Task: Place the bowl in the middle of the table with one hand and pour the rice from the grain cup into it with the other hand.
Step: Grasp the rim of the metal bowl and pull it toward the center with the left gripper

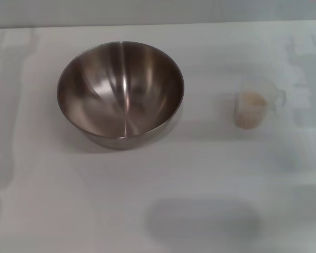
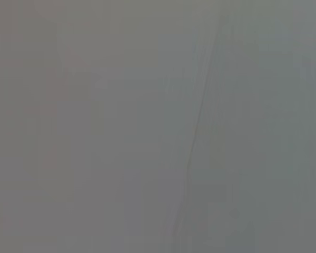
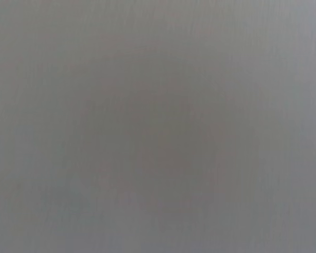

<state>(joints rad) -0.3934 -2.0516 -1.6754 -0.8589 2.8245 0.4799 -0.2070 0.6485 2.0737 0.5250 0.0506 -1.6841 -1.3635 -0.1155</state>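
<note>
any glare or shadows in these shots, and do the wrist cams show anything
Head view: bright streaks of glare inside the bowl, a soft grey shadow on the table near the front edge, cup looks hazy. Both wrist views: only featureless grey, nothing recognisable.

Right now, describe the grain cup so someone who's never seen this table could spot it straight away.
Start at the white table and find the big steel bowl left of centre. Look to the robot's right of it, across bare tabletop: the grain cup stands alone, upright. It is far smaller than the bowl, clear plastic, with a side handle and pale rice inside.
</note>
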